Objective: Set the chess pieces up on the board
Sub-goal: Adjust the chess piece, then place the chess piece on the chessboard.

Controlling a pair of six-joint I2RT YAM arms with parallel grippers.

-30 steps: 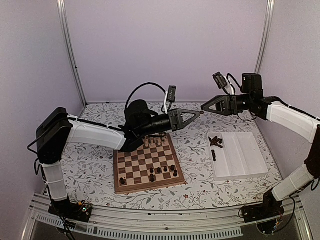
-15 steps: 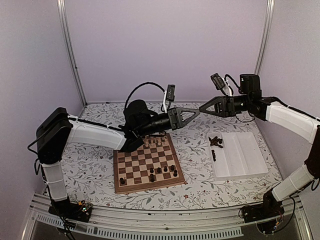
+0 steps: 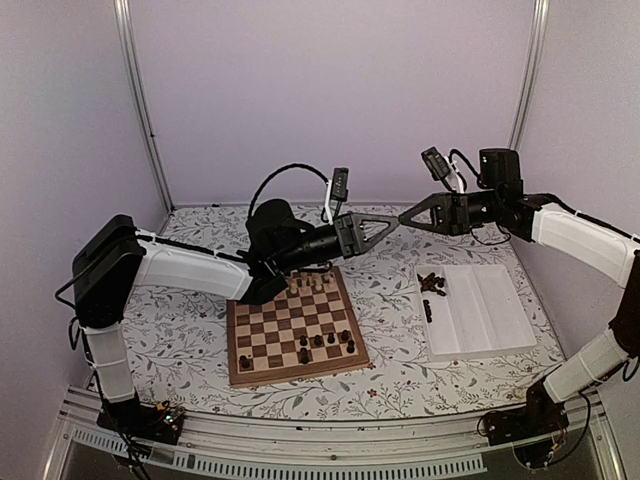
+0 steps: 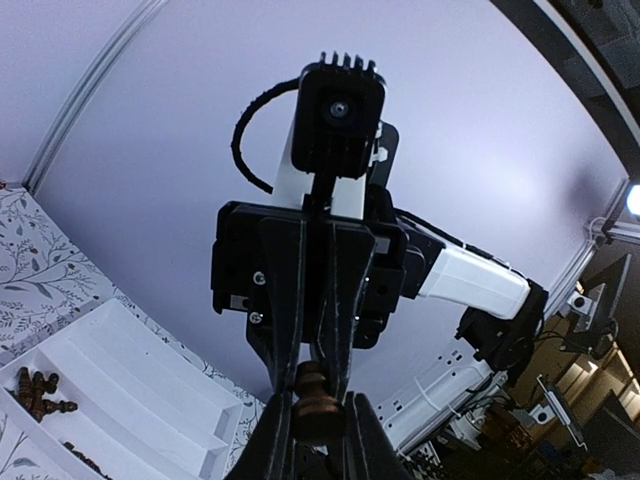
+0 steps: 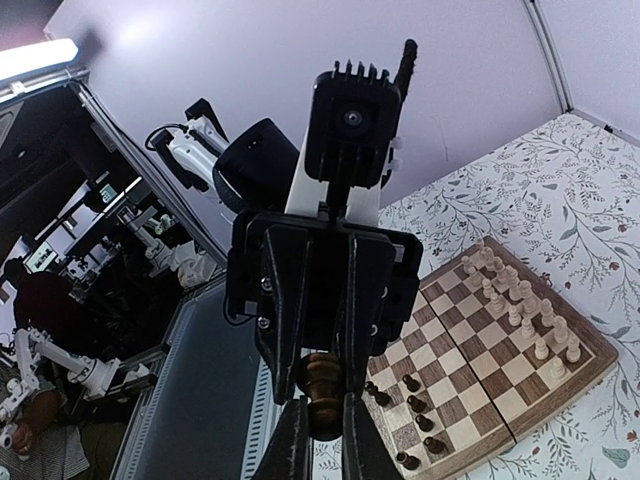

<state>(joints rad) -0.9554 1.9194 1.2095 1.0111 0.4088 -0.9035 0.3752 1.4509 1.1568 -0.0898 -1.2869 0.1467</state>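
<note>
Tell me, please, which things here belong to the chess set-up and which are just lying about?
Job: dark chess piece, held between left end effector and right end effector; chessboard; loose dark pieces.
Lying about: white compartment tray holding them; pale chessmen; floral tablecloth.

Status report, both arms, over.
Left pincer and right pincer tip to tip in mid-air, both shut on one dark chess piece. Board partly set. Nothing in the way.

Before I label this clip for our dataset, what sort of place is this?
Probably a robotics lab test cell: plain walls on metal posts, a chessboard on a floral-covered table, and other robot arms beyond it.
</note>
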